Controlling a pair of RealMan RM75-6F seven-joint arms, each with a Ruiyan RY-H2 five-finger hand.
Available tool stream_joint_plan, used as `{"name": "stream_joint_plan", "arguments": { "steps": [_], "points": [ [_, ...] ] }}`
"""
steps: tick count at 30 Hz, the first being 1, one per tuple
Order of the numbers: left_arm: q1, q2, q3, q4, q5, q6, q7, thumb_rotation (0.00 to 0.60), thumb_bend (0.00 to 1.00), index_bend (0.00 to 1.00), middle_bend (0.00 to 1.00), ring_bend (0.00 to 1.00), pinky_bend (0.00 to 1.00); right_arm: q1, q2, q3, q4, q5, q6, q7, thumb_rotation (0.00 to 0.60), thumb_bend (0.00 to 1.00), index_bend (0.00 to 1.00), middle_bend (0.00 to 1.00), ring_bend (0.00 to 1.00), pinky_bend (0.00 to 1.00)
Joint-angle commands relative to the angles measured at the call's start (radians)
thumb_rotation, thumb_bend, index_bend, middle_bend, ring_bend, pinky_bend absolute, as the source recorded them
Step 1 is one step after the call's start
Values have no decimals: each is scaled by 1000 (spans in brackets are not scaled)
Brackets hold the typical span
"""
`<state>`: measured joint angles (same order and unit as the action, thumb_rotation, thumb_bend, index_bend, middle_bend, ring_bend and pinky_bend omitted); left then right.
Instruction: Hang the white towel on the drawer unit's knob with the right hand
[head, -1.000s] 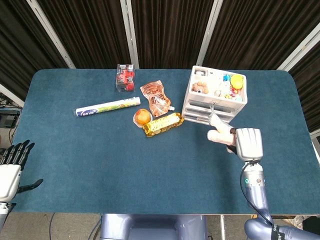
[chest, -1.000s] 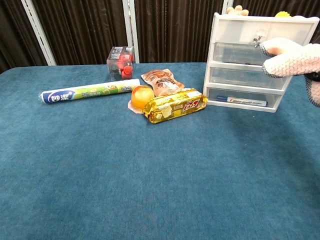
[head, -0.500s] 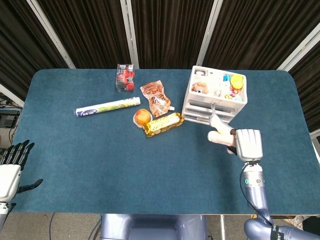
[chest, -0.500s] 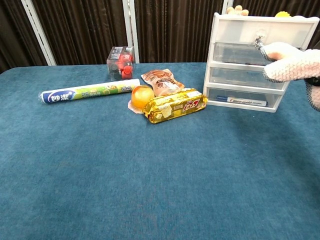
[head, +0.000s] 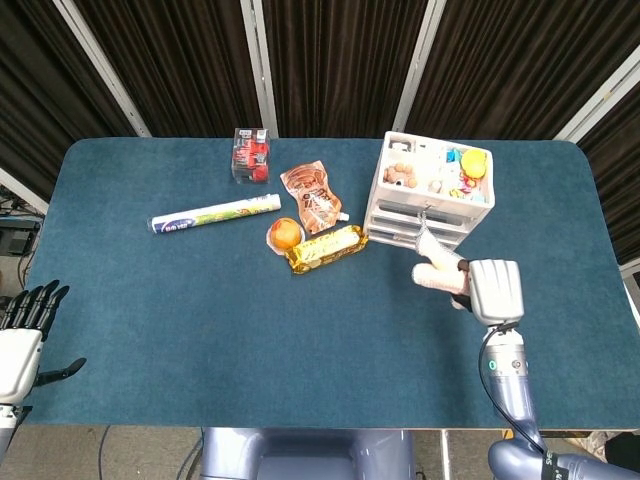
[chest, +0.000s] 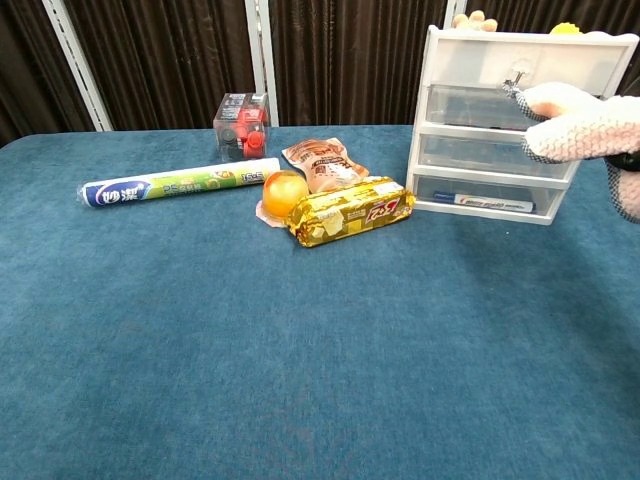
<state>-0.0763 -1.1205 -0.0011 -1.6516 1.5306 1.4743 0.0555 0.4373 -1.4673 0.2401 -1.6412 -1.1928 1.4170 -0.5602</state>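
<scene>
**A:** At the front of the drawer unit (chest: 520, 120), what do we see, and what has shifted over the last second?

**B:** We see the right hand (head: 495, 290) holding the white towel (chest: 580, 120) up against the top drawer. In the chest view the towel's leading end has crept slightly left, so that it now sits just beside the small metal knob (chest: 517, 75). In the head view the hand has edged a little to the left.

**A:** Is the towel's loop over the knob?

**B:** We cannot tell; the towel's tip reaches the knob, but whether it has caught is too small to read. The hand's fingers are clamped on the towel's far end, largely hidden beneath the cloth.

**A:** What does this mean for the task?

**B:** We judge the hanging step to be in its final approach: the small shift suggests fine alignment, and release would be premature until the towel is seen to bear on the knob.

**A:** And the left hand (head: 25, 335)?

**B:** It rests off the table's (head: 200, 330) near-left corner, fingers apart, holding nothing.
</scene>
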Motion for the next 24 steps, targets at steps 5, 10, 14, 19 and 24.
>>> {"name": "stream_joint_plan", "arguments": {
  "steps": [5, 10, 14, 19, 24],
  "points": [
    [0, 0, 0, 1, -1, -1, -2, 600, 0, 0, 0, 0, 0, 2, -3, 1, 3, 3, -3, -8, 600, 468, 845, 1000, 991, 922],
    [0, 1, 0, 1, -2, -2, -1, 600, 0, 0, 0, 0, 0, 3, -8, 3, 15, 10, -5, -12, 600, 468, 845, 1000, 991, 923],
    [0, 0, 0, 0, -2, -2, 0, 600, 0, 0, 0, 0, 0, 2, -8, 7, 24, 18, -7, -10, 600, 468, 845, 1000, 991, 922],
    [0, 0, 0, 0, -2, -2, 1, 600, 0, 0, 0, 0, 0, 2, -6, 12, 33, 28, -11, -4, 600, 468, 845, 1000, 991, 922],
    [0, 0, 0, 0, -3, -2, 2, 600, 0, 0, 0, 0, 0, 1, -7, 7, 35, 30, -17, -5, 600, 468, 845, 1000, 991, 922]
  ]
}}
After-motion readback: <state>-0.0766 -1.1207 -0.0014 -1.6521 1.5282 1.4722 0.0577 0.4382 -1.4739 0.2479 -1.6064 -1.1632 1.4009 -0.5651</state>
